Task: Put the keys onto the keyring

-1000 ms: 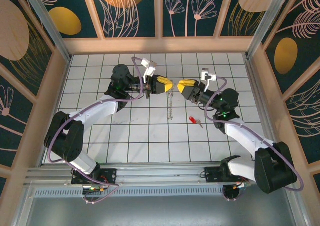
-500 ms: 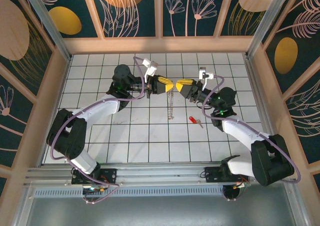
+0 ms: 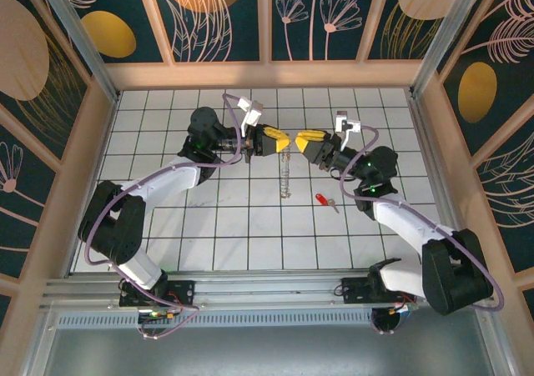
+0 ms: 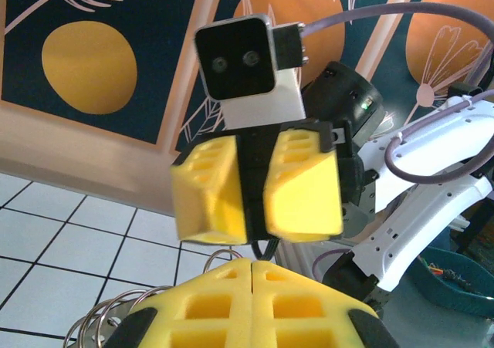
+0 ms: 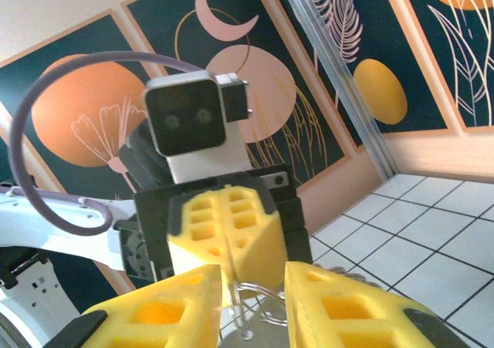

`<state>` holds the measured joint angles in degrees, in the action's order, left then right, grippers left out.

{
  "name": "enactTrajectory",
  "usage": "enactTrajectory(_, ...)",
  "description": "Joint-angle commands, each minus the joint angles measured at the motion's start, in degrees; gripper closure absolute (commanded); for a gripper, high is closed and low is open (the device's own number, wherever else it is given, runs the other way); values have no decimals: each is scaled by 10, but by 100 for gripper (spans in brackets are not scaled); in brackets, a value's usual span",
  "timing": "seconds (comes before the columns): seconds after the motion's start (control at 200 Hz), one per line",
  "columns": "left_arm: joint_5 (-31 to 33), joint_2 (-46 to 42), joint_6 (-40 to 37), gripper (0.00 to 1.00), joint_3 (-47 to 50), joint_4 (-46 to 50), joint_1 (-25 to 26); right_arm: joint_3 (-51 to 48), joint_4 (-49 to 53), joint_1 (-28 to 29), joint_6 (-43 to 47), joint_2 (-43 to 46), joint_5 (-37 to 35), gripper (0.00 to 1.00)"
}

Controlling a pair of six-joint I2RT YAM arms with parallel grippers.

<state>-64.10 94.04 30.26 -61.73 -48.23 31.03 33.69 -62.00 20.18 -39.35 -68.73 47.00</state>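
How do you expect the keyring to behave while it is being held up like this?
The keyring is a stiff metal strip held by the left gripper, so it should keep its shape when moved. Its metal rings likely slip easily.

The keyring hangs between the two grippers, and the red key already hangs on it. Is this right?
No. The red key lies loose on the tiles near the right arm, apart from the keyring; the top view shows it. The rest is right.
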Motion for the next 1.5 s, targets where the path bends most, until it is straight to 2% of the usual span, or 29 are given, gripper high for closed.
enactTrajectory(0.0, -9, 6, 7, 100, -20, -40, -4, -6, 0, -3, 7, 27, 12, 72)
enactTrajectory(0.511, -9, 11, 16, 100, -24, -53, -4, 10, -33, 15, -4, -20, 14, 73)
enactTrajectory(1.256, -7, 27, 34, 100, -31, -77, -4, 5, -52, 25, -4, -33, 36, 73)
enactTrajectory(1.497, -6, 30, 37, 100, -34, -79, -4, 1, -46, 28, 4, -32, 36, 93)
